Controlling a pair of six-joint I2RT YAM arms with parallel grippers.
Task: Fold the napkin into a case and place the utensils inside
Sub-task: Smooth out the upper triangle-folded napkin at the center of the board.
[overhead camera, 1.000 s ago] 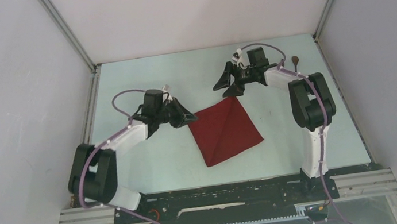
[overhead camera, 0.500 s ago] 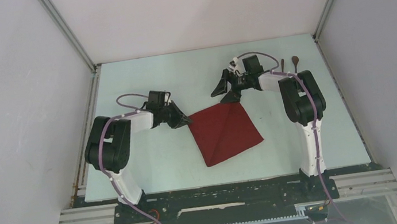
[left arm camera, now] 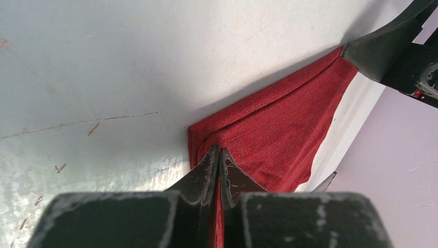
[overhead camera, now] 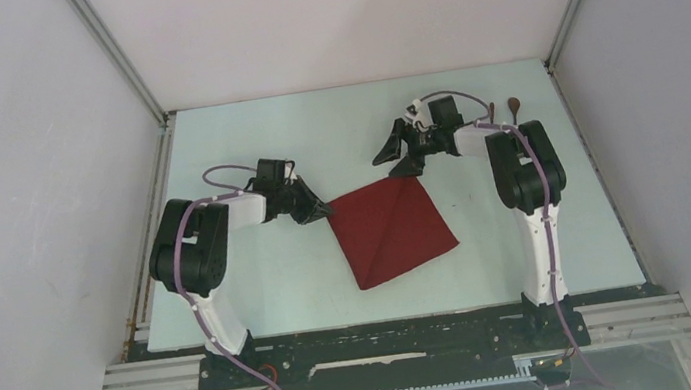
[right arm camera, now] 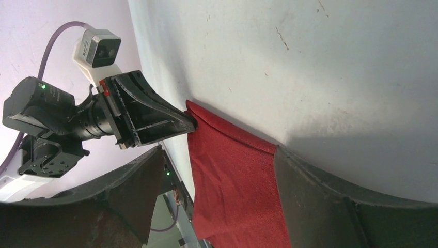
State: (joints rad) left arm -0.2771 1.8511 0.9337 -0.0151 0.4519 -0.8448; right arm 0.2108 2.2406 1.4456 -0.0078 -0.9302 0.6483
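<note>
The dark red napkin [overhead camera: 391, 229] lies flat on the table as a folded diamond. My left gripper [overhead camera: 316, 210] is shut and rests on its left corner, and red cloth [left arm camera: 279, 129] shows beneath the fingertips [left arm camera: 210, 164]. My right gripper [overhead camera: 400, 158] stands open at the napkin's far corner. In the right wrist view the napkin [right arm camera: 232, 181] lies between that gripper's spread fingers [right arm camera: 315, 191], and one finger rests against the corner. The utensils, a fork [overhead camera: 492, 113] and a spoon [overhead camera: 514, 104], lie at the back right, behind the right arm.
The pale table [overhead camera: 283, 284] is walled by white panels on three sides, with metal rails along its left and right edges. A black base bar [overhead camera: 391, 342] runs along the near edge. The right arm's elbow [overhead camera: 522, 167] stands just right of the napkin.
My left gripper, already shut, has come down onto the napkin's left corner. Both arms have lowered their grippers. The right gripper shifted slightly and stays open. The napkin has not moved.
</note>
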